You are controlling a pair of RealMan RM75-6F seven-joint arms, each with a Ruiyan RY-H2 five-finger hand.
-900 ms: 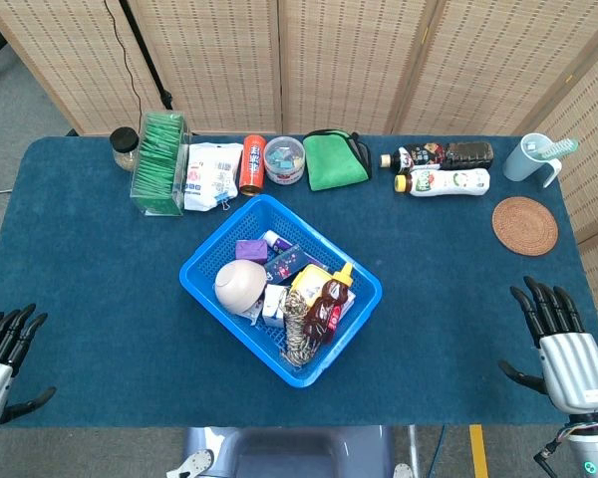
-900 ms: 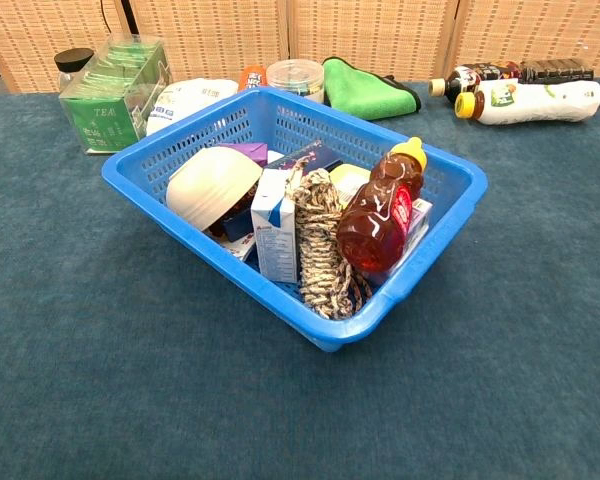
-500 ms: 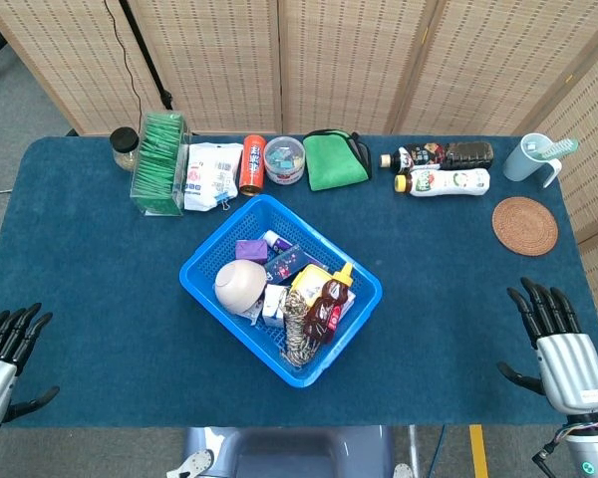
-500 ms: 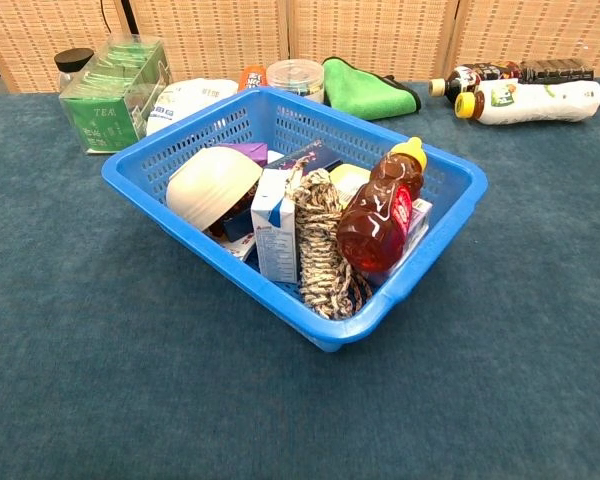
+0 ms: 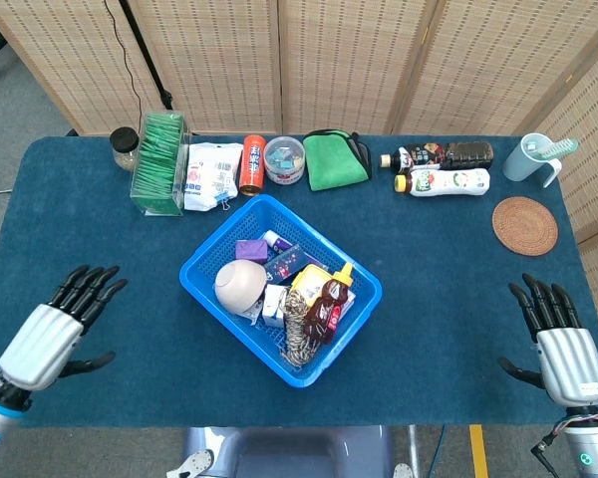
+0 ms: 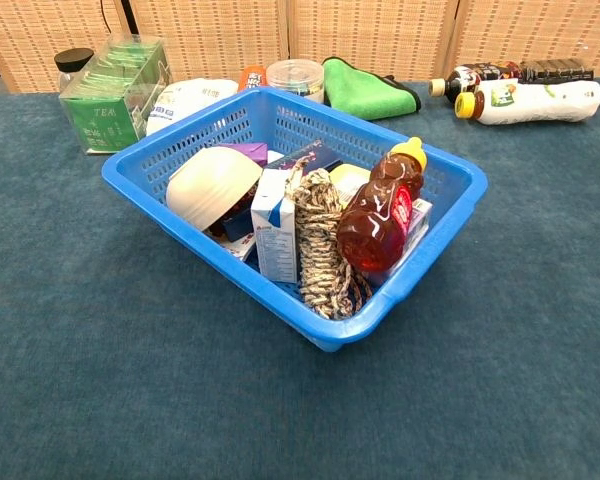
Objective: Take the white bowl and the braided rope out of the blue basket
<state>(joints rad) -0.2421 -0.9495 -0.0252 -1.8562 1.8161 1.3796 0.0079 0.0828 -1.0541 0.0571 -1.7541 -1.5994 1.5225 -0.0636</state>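
My left hand (image 5: 52,328) hovers palm-down over the near left part of the table (image 5: 100,239), fingers spread and pointing ahead and a little to the right, thumb stuck out sideways, holding nothing. My right hand (image 5: 561,344) sits at the near right edge, also palm-down, fingers fanned apart and pointing straight ahead, thumb out to the left, empty as well. Neither hand shows in my chest view.

Between my hands, well apart from both, stands the blue basket (image 5: 205,261), set at an angle. The white bowl (image 5: 240,283) lies tipped on its side in the basket's corner nearest my left hand, to the right of and slightly ahead of that hand. The braided rope (image 5: 297,329) lies just beyond the bowl from my left hand, near the basket's front corner, beside a small carton (image 6: 274,215) and a brown syrup bottle (image 6: 378,212) with a yellow cap, far to the left of my right hand.
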